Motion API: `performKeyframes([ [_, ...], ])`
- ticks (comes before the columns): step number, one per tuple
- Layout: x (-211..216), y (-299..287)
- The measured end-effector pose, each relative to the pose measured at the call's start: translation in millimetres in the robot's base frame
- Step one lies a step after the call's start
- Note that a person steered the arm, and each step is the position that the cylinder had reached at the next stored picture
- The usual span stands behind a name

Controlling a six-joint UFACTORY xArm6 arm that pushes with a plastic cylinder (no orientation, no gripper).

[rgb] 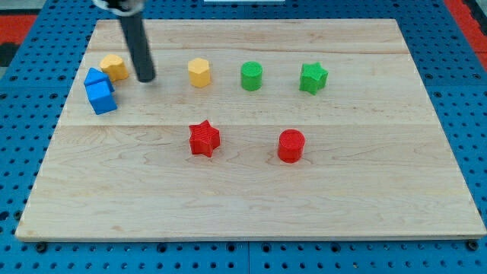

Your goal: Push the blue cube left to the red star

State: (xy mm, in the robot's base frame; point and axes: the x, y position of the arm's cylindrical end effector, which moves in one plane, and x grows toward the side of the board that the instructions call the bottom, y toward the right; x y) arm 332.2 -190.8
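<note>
A blue cube lies near the board's left edge, touching a second blue block just above it. The red star lies near the board's middle, well to the right of and below the cube. My tip stands on the board to the right of and a little above the blue cube, apart from it, with a yellow block between the tip and the upper blue block.
A yellow hexagonal block, a green cylinder and a green star line the upper part of the wooden board. A red cylinder lies right of the red star.
</note>
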Motion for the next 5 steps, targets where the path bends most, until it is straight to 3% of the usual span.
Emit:
performKeyframes([
  [1, -12, -41],
  [3, 4, -47],
  [5, 95, -14],
])
